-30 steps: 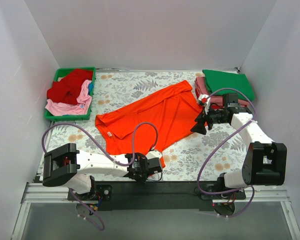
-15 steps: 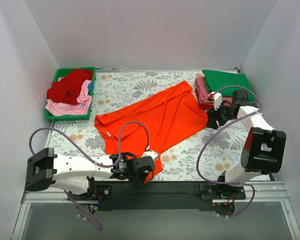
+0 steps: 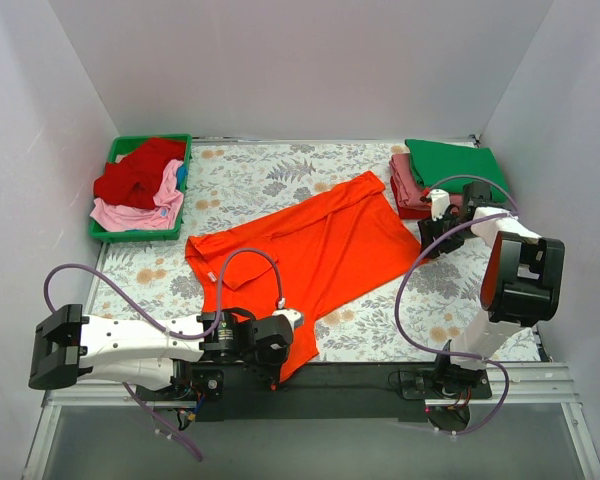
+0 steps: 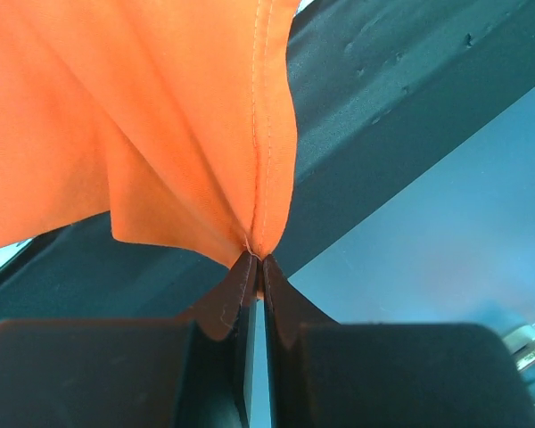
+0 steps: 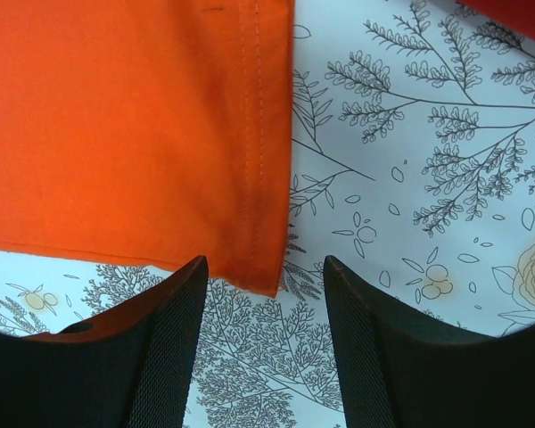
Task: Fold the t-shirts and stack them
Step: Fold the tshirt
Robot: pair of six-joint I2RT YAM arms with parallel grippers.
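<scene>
The bright orange t-shirt lies spread slantwise over the flowered table, its near hem hanging over the front edge. My left gripper is shut on that hem corner; the left wrist view shows the orange cloth pinched between the jaws. My right gripper is open and empty just right of the shirt's right corner; the right wrist view shows that corner lying flat between and ahead of my fingers. A stack of folded shirts, green on dusty pink, sits at the back right.
A green plastic tray at the back left holds crumpled red and light pink shirts. The black front rail runs along the table's near edge. White walls stand on three sides.
My left gripper pulled the orange hem toward the front edge, drawing the shirt with it. My right gripper moved right and down toward the shirt's corner and began to close.
</scene>
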